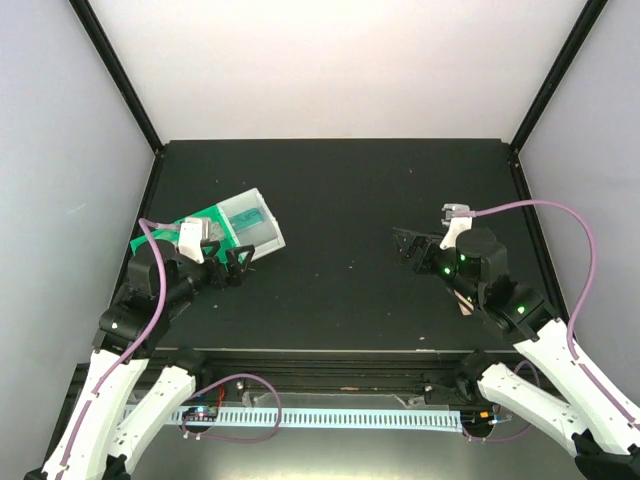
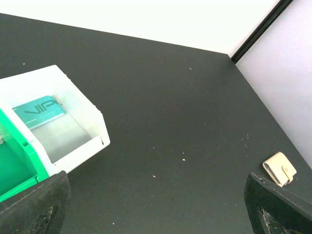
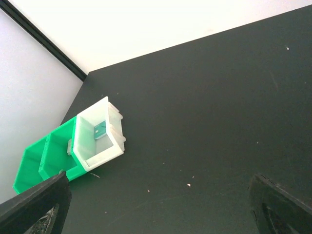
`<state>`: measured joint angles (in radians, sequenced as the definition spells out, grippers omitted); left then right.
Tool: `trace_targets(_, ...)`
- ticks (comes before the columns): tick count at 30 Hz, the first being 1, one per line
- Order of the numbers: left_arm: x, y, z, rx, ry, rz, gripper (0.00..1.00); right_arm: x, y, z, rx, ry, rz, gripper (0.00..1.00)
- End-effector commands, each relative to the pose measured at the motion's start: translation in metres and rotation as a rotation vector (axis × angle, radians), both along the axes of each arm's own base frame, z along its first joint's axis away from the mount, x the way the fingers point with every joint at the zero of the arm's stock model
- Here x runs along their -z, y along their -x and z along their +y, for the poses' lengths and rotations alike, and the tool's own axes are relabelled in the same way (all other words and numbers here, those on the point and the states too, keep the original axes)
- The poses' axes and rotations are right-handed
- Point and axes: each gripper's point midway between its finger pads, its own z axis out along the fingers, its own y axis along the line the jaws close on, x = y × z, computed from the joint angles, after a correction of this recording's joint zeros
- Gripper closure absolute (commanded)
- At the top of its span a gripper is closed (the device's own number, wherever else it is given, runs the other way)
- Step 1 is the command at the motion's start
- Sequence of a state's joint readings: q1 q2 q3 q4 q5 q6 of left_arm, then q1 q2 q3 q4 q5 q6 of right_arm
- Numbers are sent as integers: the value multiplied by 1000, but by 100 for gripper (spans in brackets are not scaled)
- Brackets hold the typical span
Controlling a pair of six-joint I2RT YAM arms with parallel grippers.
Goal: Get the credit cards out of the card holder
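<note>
Flat teal card point(image 2: 39, 112) in white plastic bin point(image 2: 84, 108); rounded tan holder point(image 2: 280, 168) apart.

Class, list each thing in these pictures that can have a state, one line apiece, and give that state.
bin tray: upright on the table, one card in its white end compartment.
credit card: out of the holder, lying in the tray's white compartment.
card holder: lying on the table, appears closed, nothing gripping it.
left pincer: open, empty.
right pincer: open, empty.
</note>
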<state>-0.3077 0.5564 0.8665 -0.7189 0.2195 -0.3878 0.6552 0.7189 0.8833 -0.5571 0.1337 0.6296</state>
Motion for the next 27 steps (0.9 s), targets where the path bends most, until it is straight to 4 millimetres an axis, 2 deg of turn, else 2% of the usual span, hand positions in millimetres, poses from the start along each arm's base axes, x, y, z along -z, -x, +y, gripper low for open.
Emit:
trace_targets(1, -3, 0, 6, -31, -9, 10, 1, -4, 1, -1, 0, -6, -32, 0)
trace_targets(7, 6, -12, 18, -141, -12, 76, 1, -10, 2, 2, -16, -20, -47, 0)
trace_targets(9, 15, -19, 21, -172, -23, 116, 1, -12, 2, 4, -28, -25, -51, 0)
trace_targets(14, 51, -48, 38, -315, -106, 274, 1, -21, 6, 15, -100, -20, -67, 0)
trace_targets(17, 74, -64, 57, -429, -166, 399, 1, -21, 8, 19, -134, -12, -69, 0)
trace_targets(21, 94, -83, 73, -508, -162, 475, 18, -24, 12, 22, -161, -14, -74, 0)
trace_targets(27, 125, -97, 122, -725, -146, 507, 31, -29, 21, 17, -173, -26, -105, 0)
